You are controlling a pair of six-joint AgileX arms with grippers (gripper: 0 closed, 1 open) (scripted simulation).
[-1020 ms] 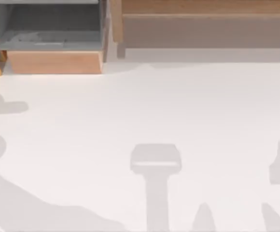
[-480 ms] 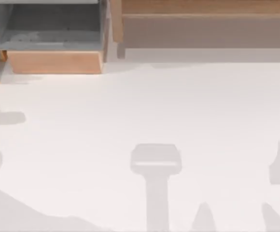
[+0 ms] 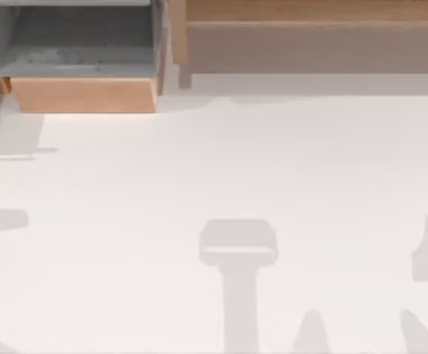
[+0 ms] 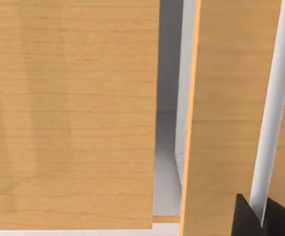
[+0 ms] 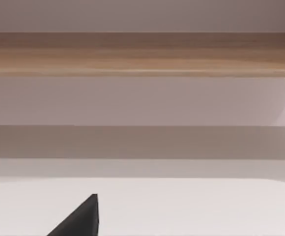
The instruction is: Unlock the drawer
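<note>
Top view: the drawer (image 3: 81, 63) sits at the table's (image 3: 236, 169) far left, its door swinging open at the left, grey inside exposed, tan front board toward the table; wide brown ledge (image 3: 310, 29) to its right. Left wrist view: left gripper (image 4: 263, 221) close against wooden panels, dark fingertips either side of a pale strip; spread or pinching, cannot tell. Risk: dragging sideways could jam the drawer. Right wrist view: one dark fingertip (image 5: 81, 219) of the right gripper, facing the ledge; state unclear.
</note>
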